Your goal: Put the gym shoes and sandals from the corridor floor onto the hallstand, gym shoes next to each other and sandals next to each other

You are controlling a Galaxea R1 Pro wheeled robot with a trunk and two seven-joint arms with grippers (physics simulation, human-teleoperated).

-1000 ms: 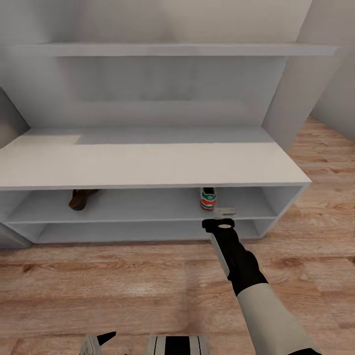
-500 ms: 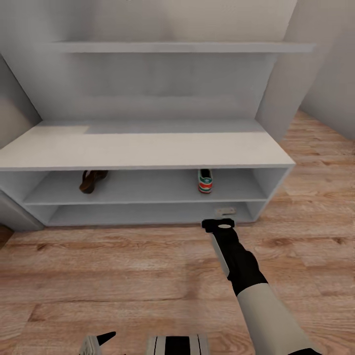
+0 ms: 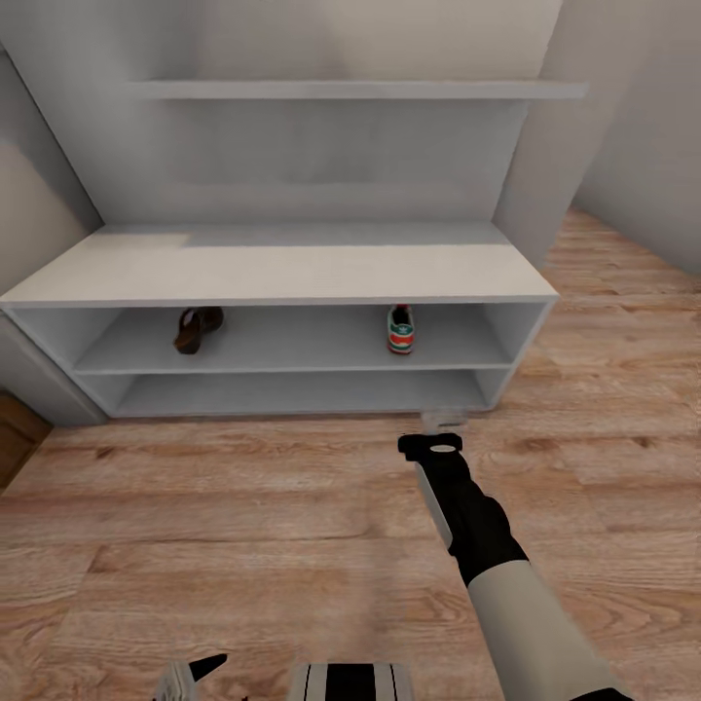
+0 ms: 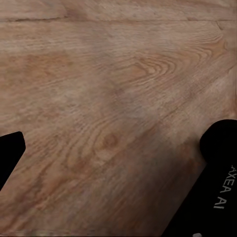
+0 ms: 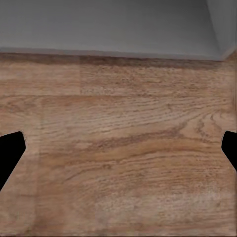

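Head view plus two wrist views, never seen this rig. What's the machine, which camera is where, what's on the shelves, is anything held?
It is a simulated wheeled robot with two arms. The head view looks down from its head: the right gripper reaches over the corridor floor toward the hallstand. On its upper open shelf sit one sandal and, well apart from it, one gym shoe. Each wrist view looks along that arm's fingers; both show bare floor between spread fingertips, so the left gripper and the right one are open and hold nothing.
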